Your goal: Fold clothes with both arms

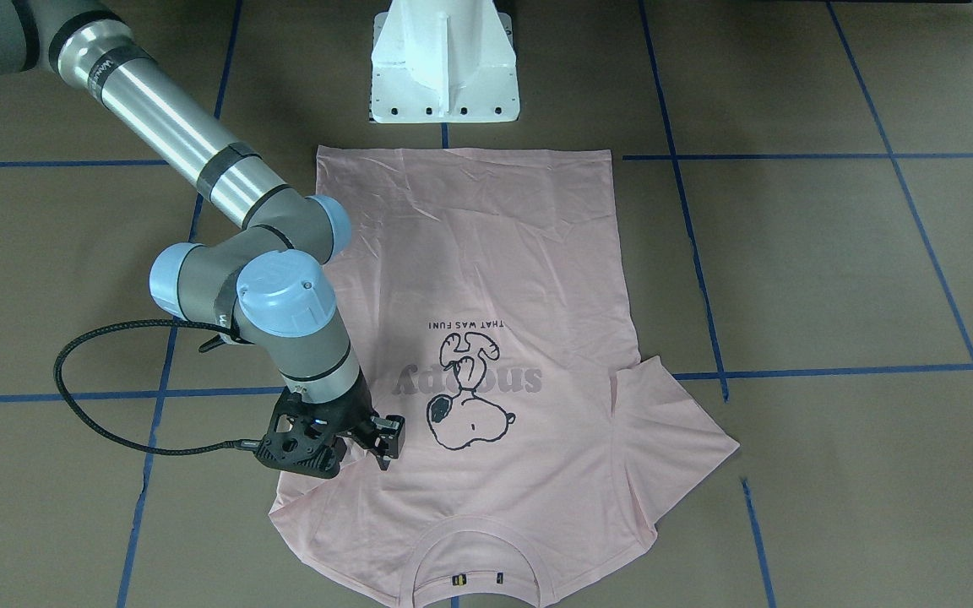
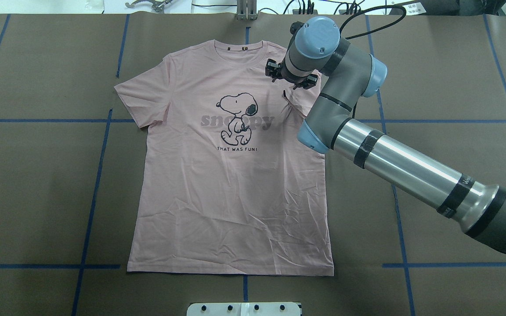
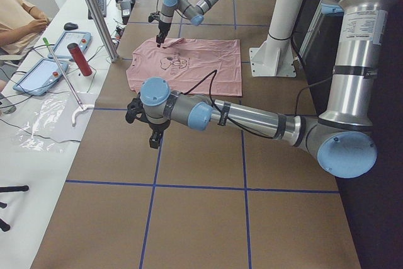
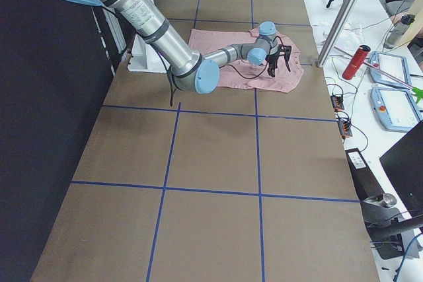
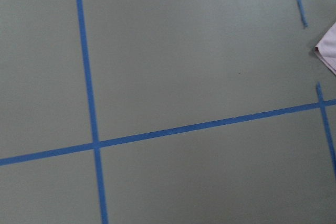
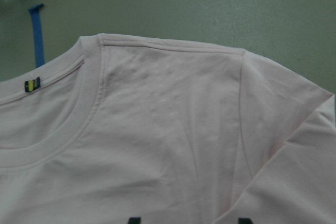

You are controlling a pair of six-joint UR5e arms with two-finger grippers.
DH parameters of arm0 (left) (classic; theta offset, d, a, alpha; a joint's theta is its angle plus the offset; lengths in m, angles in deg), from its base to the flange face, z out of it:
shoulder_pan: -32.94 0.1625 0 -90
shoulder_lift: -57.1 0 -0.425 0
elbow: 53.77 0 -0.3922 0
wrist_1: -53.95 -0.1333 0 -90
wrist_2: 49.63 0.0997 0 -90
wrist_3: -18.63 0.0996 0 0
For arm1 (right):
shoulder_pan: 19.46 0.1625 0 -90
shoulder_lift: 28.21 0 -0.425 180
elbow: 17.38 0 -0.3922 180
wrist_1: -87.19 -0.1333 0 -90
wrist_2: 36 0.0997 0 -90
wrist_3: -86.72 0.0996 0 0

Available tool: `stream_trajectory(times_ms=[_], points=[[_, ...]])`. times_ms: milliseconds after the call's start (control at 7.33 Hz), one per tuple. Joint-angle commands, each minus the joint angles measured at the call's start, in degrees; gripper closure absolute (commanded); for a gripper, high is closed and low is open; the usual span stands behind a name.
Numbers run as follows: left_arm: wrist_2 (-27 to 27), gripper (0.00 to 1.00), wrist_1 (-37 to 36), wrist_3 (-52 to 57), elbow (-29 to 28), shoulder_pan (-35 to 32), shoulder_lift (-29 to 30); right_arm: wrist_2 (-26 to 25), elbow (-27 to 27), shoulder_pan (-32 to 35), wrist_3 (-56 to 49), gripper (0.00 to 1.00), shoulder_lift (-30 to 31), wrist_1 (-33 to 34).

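The light pink T-shirt (image 2: 235, 188) lies flat and print-up on the brown table; it also shows in the front view (image 1: 495, 253). Its sleeve on the robot's right is folded in onto the chest (image 2: 294, 105). My right gripper (image 2: 291, 80) hovers just above that shoulder, beside the collar (image 6: 89, 108). It is open and empty, its two dark fingertips apart at the bottom of the right wrist view (image 6: 189, 220). My left gripper (image 3: 153, 138) hangs over bare table off the shirt's other sleeve (image 5: 329, 48). I cannot tell whether it is open.
The white pedestal (image 1: 444, 67) stands at the shirt's hem side. Blue tape lines (image 5: 89, 103) grid the table. Beyond the collar edge are a metal post (image 3: 94, 11) and a bench with tablets and a red bottle (image 3: 80, 59).
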Motion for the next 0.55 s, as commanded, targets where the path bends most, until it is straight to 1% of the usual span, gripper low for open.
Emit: stream_trajectory(times_ms=[0, 136, 273, 409], points=[[-0.1, 0.00, 9.5, -9.7, -4.9, 8.7, 4.9, 2.2, 9.1, 0.1, 3.7, 0.00, 3.5, -0.1], [-0.1, 0.00, 9.6, -16.7, -10.0, 10.7, 11.5, 3.1, 17.0, 0.1, 3.7, 0.00, 8.3, -0.3], [2.4, 0.00, 9.6, -26.5, -14.6, 14.4, 18.8, 3.0, 21.5, -1.0, 5.2, 0.00, 9.6, 0.1], [9.7, 0.00, 10.5, -29.5, -15.7, 18.5, 21.5, 3.0, 27.0, -1.9, 10.1, 0.00, 13.4, 0.2]])
